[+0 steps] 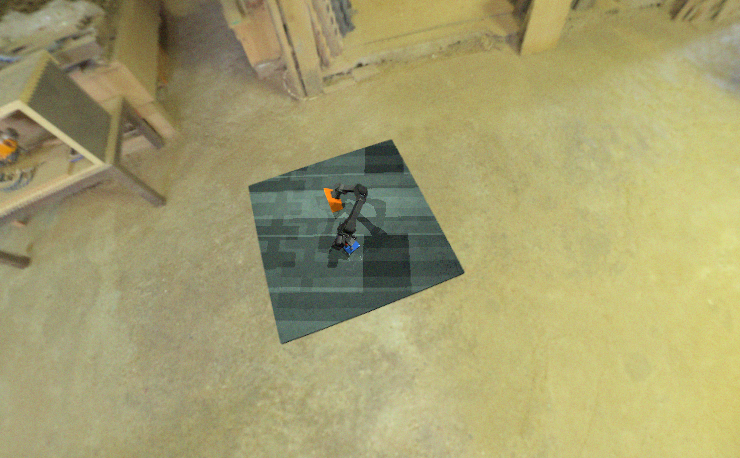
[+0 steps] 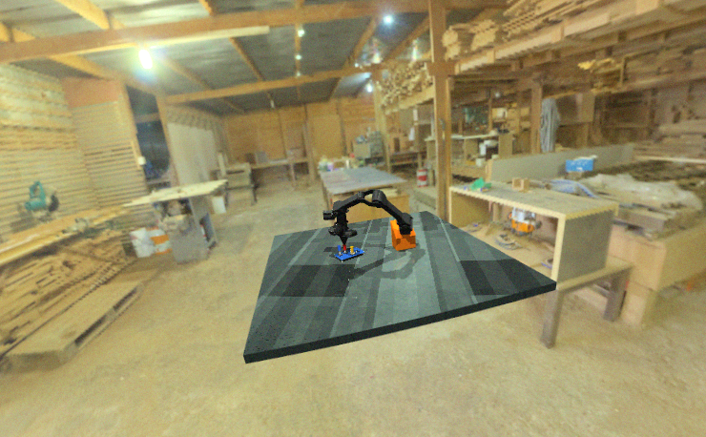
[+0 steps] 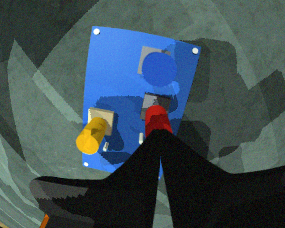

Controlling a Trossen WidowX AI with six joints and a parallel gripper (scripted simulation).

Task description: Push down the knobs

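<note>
The blue circuit board stands on the table. A red knob stands over a grey potentiometer near the board's middle right in the wrist view. A yellow knob stands at the left over a pale potentiometer. A round blue knob is at the far end over another potentiometer. My gripper is shut and empty, its tips at the red knob's top and hiding part of it. Whether they touch it, and how far each knob sits down, I cannot tell exactly.
Small pale upright parts stand on the board beside the red and yellow knobs. The arm's orange base block stands on the dark table. The arm arches from it to the board.
</note>
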